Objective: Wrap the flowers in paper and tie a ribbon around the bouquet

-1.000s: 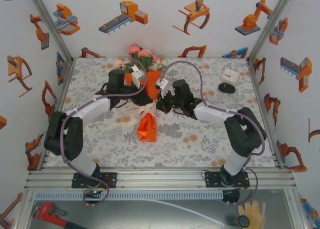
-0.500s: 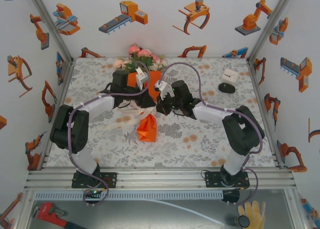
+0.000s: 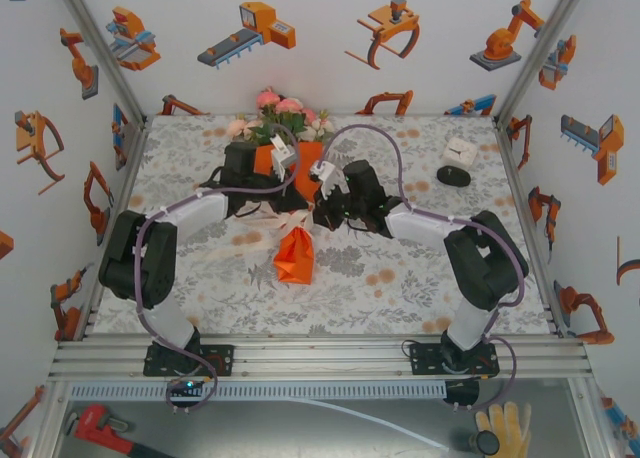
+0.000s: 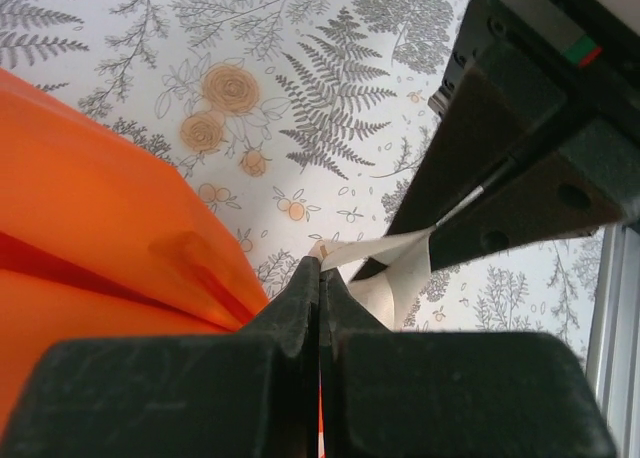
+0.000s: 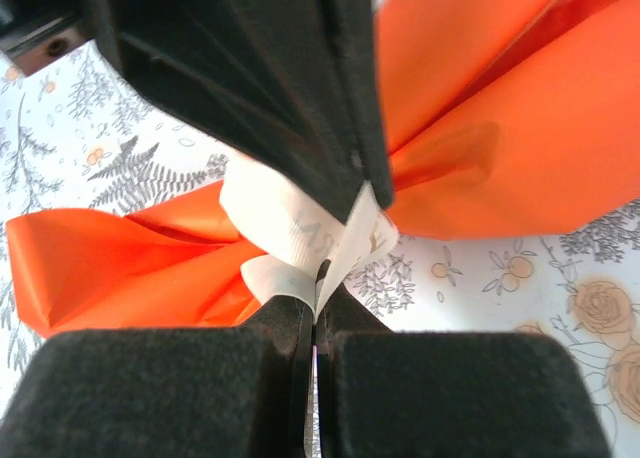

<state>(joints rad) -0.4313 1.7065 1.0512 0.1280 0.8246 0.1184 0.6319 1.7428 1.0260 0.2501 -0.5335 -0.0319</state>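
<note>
Across the middle of the grey-and-orange floral cloth [image 3: 400, 278], the overhead view shows the bright orange paper cone [image 3: 293, 258] lying with its pink and cream blooms [image 3: 280, 106] toward the far wall. Both arms meet over its waist, their tips too small to read there. Wrist cameras supply that detail: the left gripper [image 4: 320, 266] is pressed fully together on an end of the sheer cream-white ribbon [image 4: 385, 258], which runs to the right gripper [image 5: 317, 278], likewise clamped tight on it where the ribbon bunches against the paper's pinched waist.
</note>
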